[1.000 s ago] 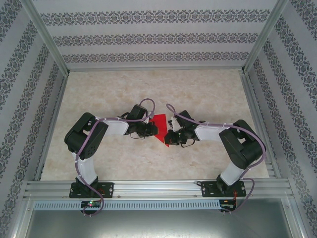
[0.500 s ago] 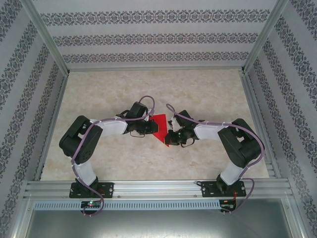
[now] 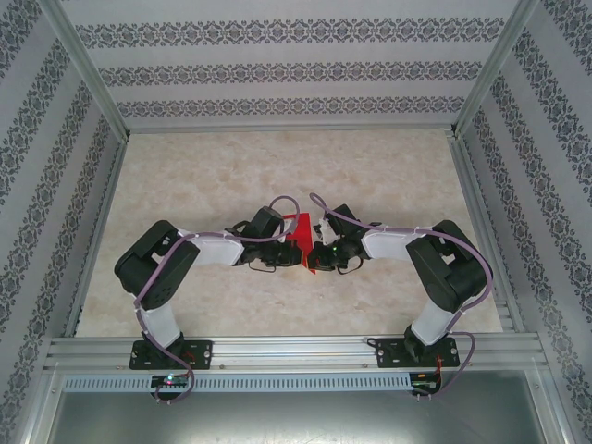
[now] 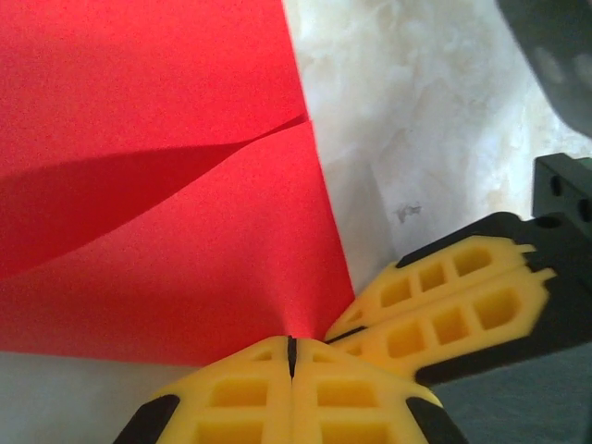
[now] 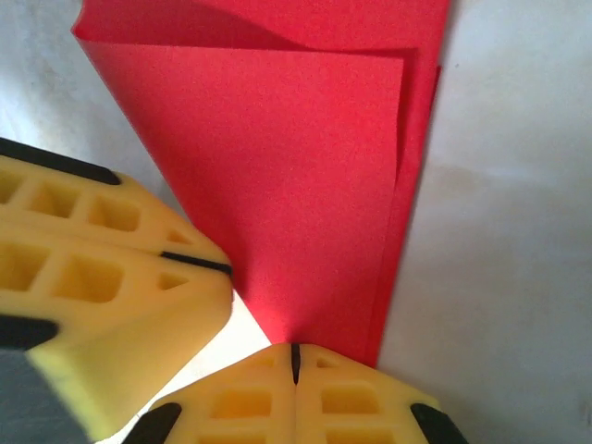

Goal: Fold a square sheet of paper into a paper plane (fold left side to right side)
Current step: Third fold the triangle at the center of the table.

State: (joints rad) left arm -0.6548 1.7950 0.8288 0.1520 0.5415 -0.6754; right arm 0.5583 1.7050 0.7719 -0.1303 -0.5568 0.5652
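Two arms are seen reaching inward in the overhead view, meeting near the middle of the marble-patterned table [image 3: 388, 176]. The left gripper [image 3: 296, 253] and the right gripper [image 3: 314, 259] are placed tip to tip, just beside each other, over the red sheet of paper [image 3: 298, 227].

Sheet: lying on the table, partly covered from above by both wrists. A red patch is visible on the far side of the grippers and a small red sliver on the near side.

Left wrist view: the left gripper [image 4: 290, 350] is recorded with its jaws pressed together, no gap at the seam. Its fingertips are set against the near edge of the sheet [image 4: 157, 203]. An upper layer is seen curving a little off the lower one, with a shadow cast beneath it. The right gripper [image 4: 356, 326] is seen at the right, also closed, its tip at the sheet's corner. Bare table [image 4: 416, 139] is visible beyond the sheet's right edge.

Right wrist view: the right gripper [image 5: 295, 351] jaws are likewise together. The sheet [image 5: 277, 166] narrows toward these fingertips, and its lowest point meets them. Two layer edges, slightly offset, are noted along the right side. The left gripper [image 5: 217, 273] enters from the left, closed, its tip touching the sheet's left edge.

Whether paper is nipped between either pair of fingers cannot be told; only contact at the tips is resolved.
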